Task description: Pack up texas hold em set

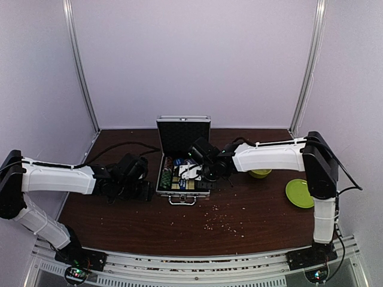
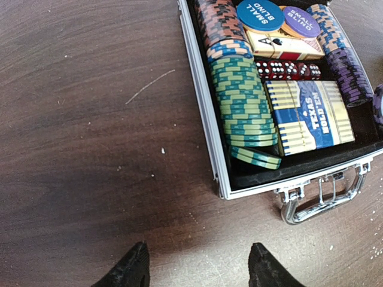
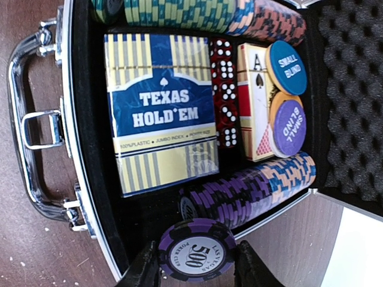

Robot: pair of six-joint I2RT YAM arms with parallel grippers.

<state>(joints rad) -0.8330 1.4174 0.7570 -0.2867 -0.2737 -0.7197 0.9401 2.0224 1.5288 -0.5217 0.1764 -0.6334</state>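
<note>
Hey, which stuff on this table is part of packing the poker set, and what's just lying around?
Job: aluminium case, poker chip stacks, red dice, Texas Hold'em card box, purple 500 chip in right gripper.
Lying about: lime-green bowl, lime-green plate, scattered pale specks.

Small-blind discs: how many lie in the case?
2: a blue disc and a purple disc, side by side on the ace card box. Others may be hidden.

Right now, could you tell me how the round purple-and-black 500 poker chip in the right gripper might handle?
The round purple-and-black 500 poker chip looks rigid, so the right gripper probably won't bend it. Pinched across its smooth rim, it may pivot or slip. Released on edge, it would likely roll.
</note>
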